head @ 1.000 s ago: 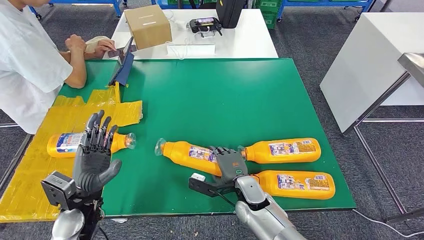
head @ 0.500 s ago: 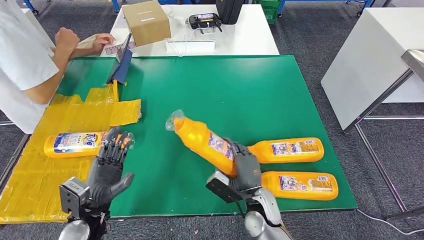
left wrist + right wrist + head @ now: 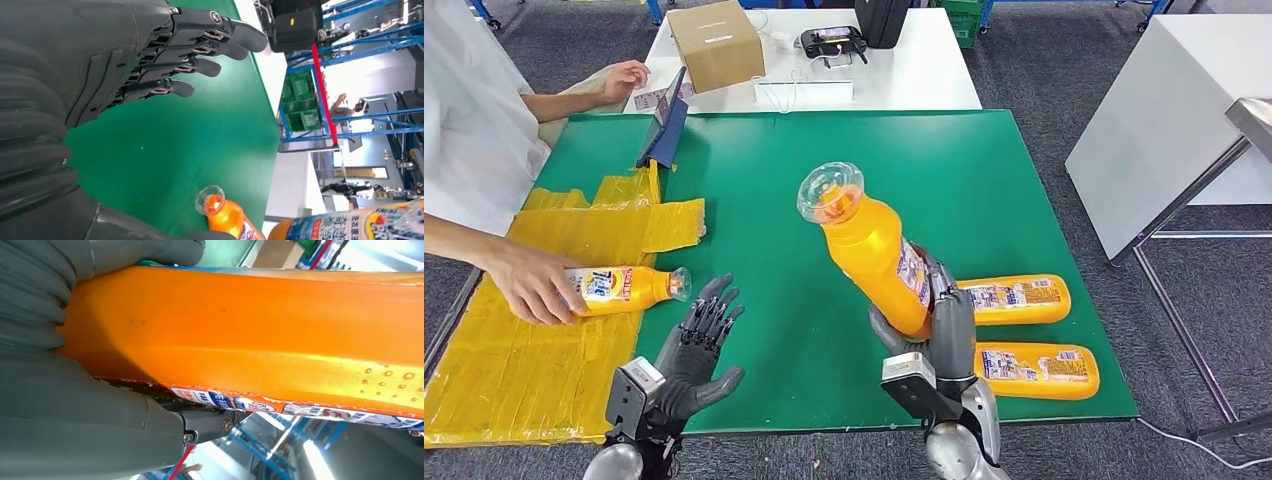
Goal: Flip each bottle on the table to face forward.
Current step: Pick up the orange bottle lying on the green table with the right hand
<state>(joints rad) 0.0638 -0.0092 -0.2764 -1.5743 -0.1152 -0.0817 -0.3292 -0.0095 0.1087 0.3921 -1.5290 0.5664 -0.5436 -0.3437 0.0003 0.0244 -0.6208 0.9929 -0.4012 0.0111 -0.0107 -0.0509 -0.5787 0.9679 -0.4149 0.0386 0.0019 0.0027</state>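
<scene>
At centre frame the right hand (image 3: 939, 335) grips an orange bottle (image 3: 871, 245) lifted off the green table (image 3: 1024, 180), cap tilted up, seemingly to turn it forward, while the left hand (image 3: 696, 350) hovers empty, fingers spread, lower left.

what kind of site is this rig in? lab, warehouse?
Probably a robot test lab or workshop. A green table holds repeated orange bottles, blue racks with green crates line the background, and a person works beside the robot, whose right hand holds one bottle.
</scene>
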